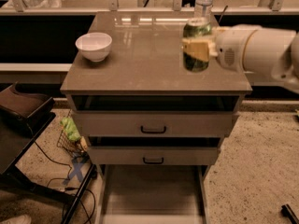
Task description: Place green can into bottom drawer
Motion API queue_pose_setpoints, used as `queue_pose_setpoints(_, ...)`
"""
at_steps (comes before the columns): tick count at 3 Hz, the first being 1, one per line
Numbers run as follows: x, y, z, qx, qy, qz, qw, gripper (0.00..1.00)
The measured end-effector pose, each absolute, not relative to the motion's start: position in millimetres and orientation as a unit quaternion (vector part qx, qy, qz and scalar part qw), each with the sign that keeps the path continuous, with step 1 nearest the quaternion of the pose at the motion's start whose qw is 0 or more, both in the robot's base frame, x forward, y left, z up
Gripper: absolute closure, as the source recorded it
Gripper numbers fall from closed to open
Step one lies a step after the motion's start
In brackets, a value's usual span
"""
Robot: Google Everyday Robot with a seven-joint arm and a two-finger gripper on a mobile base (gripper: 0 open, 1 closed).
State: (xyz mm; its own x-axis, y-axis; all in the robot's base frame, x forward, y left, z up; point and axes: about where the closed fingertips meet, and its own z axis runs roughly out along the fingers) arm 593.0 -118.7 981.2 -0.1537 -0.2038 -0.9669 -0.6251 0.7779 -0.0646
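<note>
Nearest the camera, at the foot of the frame: the bottom drawer of a grey cabinet, a wide shallow tray with a plain grey floor and thin side walls, pulled well out and showing nothing inside. Just above it, the two upper drawers, grey fronts with small black handles, a dark gap over each. To the left on the speckled floor, loose cables and a scrap of green clutter beside a dark low stand.

Higher up, the flat brownish-grey counter forming the cabinet's top. On its left side, a small round white bowl, upright. Over its right side, a small dark-green can with a silver top, upright, held around the middle by the pincer at the end of a thick white robot arm reaching in from the right. Pincer clamped on the green can, one pale yellowish finger pad lying across the can's front. Base of the can well clear of the counter.

Farthest back, near the counter's rear edge and behind the can, a clear plastic water bottle, standing apart from the pincer.

By the look of things, roughly midway through: grasp made, drawer already open. Left to do: carrying the can forward past the counter's front edge, lowering it past both upper drawers into the bottom tray, then letting go.
</note>
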Motion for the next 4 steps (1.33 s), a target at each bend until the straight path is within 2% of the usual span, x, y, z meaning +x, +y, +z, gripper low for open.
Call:
queue_pose_setpoints(1, 538, -114, 937, -0.267, 0.749, 0.238, 0.558, 1.00)
queue_pose_setpoints(2, 520, -153, 933, -0.234, 0.759, 0.224, 0.564, 1.00)
queue_pose_setpoints(3, 521, -152, 933, -0.235, 0.759, 0.224, 0.564, 1.00)
queue_pose_setpoints(4, 528, -145, 884, -0.270, 0.757, 0.244, 0.543, 1.00)
